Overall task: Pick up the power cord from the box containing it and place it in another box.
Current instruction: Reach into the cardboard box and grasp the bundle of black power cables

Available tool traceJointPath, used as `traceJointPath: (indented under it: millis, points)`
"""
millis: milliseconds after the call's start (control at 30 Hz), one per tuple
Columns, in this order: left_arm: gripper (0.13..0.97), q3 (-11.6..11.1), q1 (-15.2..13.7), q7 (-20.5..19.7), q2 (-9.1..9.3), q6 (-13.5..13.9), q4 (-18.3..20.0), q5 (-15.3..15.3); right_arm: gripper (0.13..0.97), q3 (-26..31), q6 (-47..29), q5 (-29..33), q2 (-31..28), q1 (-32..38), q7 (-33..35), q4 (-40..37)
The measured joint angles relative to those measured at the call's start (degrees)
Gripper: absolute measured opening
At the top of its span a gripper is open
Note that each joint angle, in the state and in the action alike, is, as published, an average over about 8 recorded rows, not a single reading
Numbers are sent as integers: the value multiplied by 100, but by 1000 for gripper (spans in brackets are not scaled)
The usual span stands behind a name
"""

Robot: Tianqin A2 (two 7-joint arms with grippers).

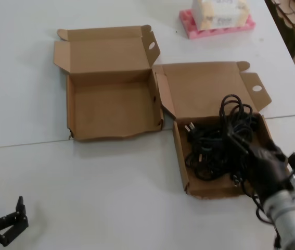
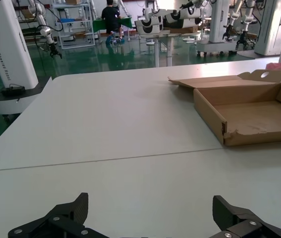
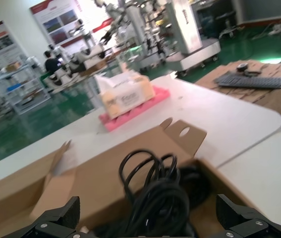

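The squarish brown box (image 1: 181,166) at the right holds black cable. The power cord (image 1: 205,143) lies in it with its plug end at the far-left; I cannot separate it cleanly from the looser loops (image 1: 234,107) rising at the box's far side. My right gripper (image 1: 259,159) is open at the box's right front, its jaws spread on either side of the cable heap (image 3: 162,203). The wider empty box (image 1: 113,104) with the wavy front edge stands to the left and also shows in the left wrist view (image 2: 249,116). My left gripper (image 1: 12,221) is open and parked over bare table (image 2: 150,213).
A pink tray with a tissue pack (image 1: 217,18) stands at the back right and shows in the right wrist view (image 3: 128,101). Cardboard sheets with a keyboard (image 3: 252,82) lie beyond the table's right edge. Both box lids (image 1: 108,49) stand open towards the back.
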State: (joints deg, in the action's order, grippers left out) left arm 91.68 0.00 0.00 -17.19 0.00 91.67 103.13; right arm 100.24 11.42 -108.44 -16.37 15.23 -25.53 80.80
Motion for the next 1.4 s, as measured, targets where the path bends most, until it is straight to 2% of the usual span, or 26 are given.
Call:
traceJointPath:
  millis: [100, 367, 400, 667, 700, 800, 1067, 1300, 1400]
  points:
    - [914, 0, 0, 0, 0, 0, 0, 0, 966, -2, 86, 134, 166, 342, 0, -397]
    - [797, 0, 0, 0, 0, 0, 0, 0, 964, -141, -47, 602, 564, 1012, 0, -1482]
    - [797, 0, 0, 0, 0, 0, 0, 0, 963, -168, -78, 633, 603, 1055, 0, -1559]
    - [616, 0, 0, 0, 0, 0, 0, 0, 958, -335, -277, 689, 811, 1096, 0, -1669]
    - [616, 0, 0, 0, 0, 0, 0, 0, 958, -349, -295, 682, 828, 1082, 0, -1657]
    - [616, 0, 0, 0, 0, 0, 0, 0, 933, -386, -337, 671, 872, 1040, 0, -1628]
    - [407, 0, 0, 0, 0, 0, 0, 0, 858, -481, -387, 734, 953, 965, 0, -1568]
    - [297, 0, 0, 0, 0, 0, 0, 0, 759, -579, -420, 927, 1024, 968, 0, -1576]
    - [260, 0, 0, 0, 0, 0, 0, 0, 685, -615, -439, 1000, 1053, 977, 0, -1587]
